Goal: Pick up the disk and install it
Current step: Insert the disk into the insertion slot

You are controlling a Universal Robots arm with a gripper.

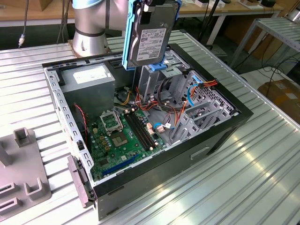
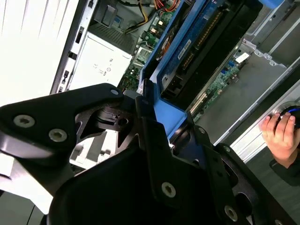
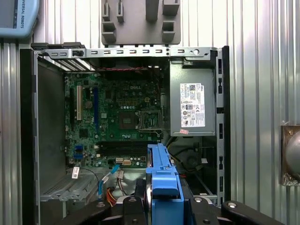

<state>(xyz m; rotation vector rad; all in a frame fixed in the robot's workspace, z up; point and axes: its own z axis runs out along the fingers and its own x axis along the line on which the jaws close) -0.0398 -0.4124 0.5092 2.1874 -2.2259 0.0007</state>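
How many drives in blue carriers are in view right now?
1. The disk is held upright in the gripper above the open computer case, over the drive cage. Others may be hidden inside the cage.

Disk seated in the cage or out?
Out. In the exterior view the disk hangs upright, gripped by the hand, above the grey drive cage of the open case, not inside it.

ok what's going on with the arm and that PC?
The gripper is shut on the disk, holding it on edge in the air over the grey drive cage of the open computer case. It is not in the cage yet. In the second wrist view a person's hand rests on something outside the case.
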